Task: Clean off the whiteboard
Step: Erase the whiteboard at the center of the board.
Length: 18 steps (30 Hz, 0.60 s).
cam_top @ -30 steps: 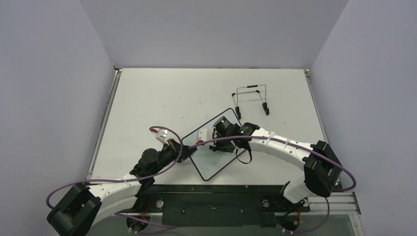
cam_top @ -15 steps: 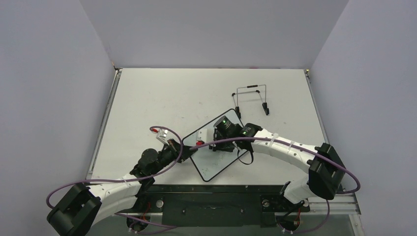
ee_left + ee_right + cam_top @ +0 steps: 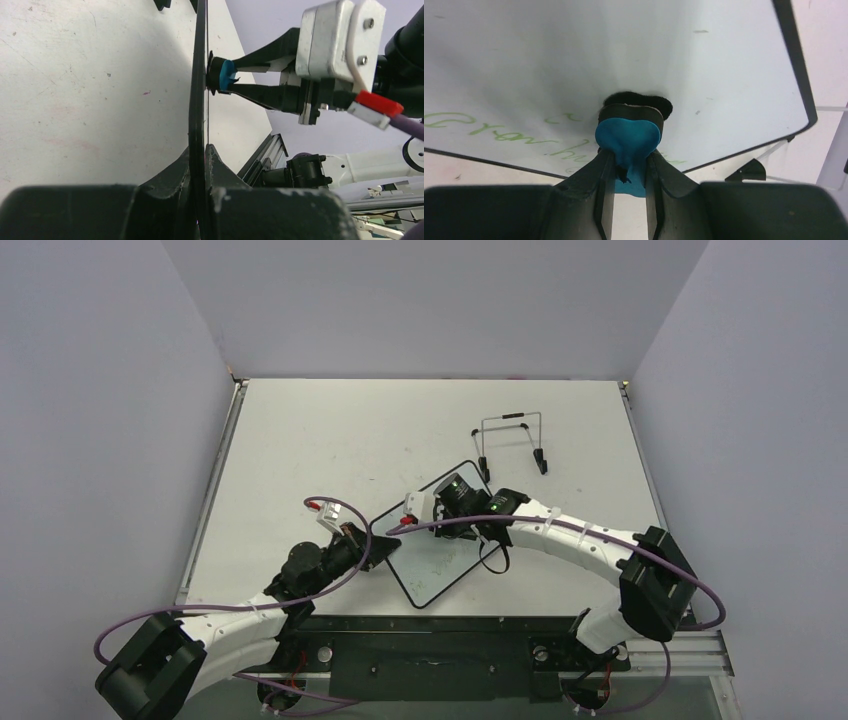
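Top external view: nearest the arm bases, the left gripper (image 3: 376, 543) is seen clamped on the nine o'clock corner of the whiteboard (image 3: 440, 568). The board lies turned like a diamond around the middle of the table (image 3: 320, 440). In the left wrist view the board is seen edge-on, pinched between the two fingers.

Just beyond, the right gripper (image 3: 629, 156) is closed on the small blue-black eraser (image 3: 628, 135), and the eraser's dark pad is pressed against the board face. In the right wrist view, faint green handwriting (image 3: 499, 131) is seen at about eight o'clock from the eraser, along the board's near edge. Toward twelve o'clock the surface looks clean.

The wiping is judged to be under way and not finished. The pad should be kept flat under steady pressure, and overlapping strokes should be led toward eight o'clock, up to the frame but not over it. The left clamp should be held firm so that the board is not dragged along.

Farthest off, a wire stand (image 3: 510, 440) is set at one o'clock from the board, apart from it.
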Each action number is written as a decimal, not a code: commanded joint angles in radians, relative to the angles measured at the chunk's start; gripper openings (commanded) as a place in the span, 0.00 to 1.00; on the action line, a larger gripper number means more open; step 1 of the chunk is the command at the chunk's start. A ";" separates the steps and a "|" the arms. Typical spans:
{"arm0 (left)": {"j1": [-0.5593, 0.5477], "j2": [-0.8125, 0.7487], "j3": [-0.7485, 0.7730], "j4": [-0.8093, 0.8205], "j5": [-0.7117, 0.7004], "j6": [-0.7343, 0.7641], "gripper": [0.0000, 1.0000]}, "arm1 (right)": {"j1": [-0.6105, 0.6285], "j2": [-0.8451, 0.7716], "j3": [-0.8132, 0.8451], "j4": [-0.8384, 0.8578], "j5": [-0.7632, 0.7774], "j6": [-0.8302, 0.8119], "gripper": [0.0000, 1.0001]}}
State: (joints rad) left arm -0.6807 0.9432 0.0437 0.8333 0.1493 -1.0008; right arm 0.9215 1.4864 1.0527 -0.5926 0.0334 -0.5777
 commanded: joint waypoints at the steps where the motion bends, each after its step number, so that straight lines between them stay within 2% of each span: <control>1: -0.007 -0.021 0.050 0.202 0.043 -0.029 0.00 | 0.005 -0.018 -0.008 0.050 0.034 0.029 0.00; 6: -0.007 -0.018 0.047 0.214 0.040 -0.036 0.00 | 0.095 -0.035 -0.010 -0.027 -0.131 -0.054 0.00; 8: -0.007 -0.020 0.048 0.210 0.035 -0.038 0.00 | 0.135 -0.042 0.000 -0.053 -0.147 -0.067 0.00; 13: -0.008 0.000 0.054 0.220 0.024 -0.043 0.00 | 0.214 -0.005 0.051 -0.074 -0.124 -0.063 0.00; 18: -0.008 0.023 0.057 0.240 0.018 -0.061 0.00 | 0.262 0.028 0.067 -0.047 -0.034 -0.044 0.00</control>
State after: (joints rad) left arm -0.6834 0.9672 0.0437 0.8642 0.1608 -1.0180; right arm 1.1595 1.4891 1.0702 -0.6643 -0.0647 -0.6323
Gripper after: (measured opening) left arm 0.028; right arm 0.188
